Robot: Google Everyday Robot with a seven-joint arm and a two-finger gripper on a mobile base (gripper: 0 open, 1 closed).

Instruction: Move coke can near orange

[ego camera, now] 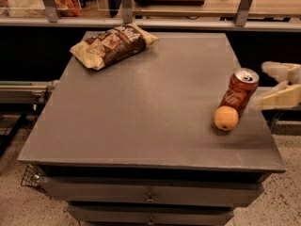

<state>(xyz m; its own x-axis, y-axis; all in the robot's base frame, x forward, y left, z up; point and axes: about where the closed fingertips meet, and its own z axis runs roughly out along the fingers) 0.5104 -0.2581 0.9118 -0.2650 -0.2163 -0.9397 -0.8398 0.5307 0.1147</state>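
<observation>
The coke can (pixel 240 92), red with white script and a silver top, stands near the table's right edge, its top leaning a little to the right. The orange (pixel 226 118) lies just in front and to the left of it, close against its base. My gripper (pixel 264 84) is at the right edge of the view, beyond the table's side. Its two pale fingers (pixel 282 97) are spread open and hold nothing. There is a small gap between them and the can.
A brown and cream snack bag (pixel 113 44) lies at the far left of the grey table (pixel 141 117). A counter with metal posts runs behind the table. Drawers sit under the table's front edge.
</observation>
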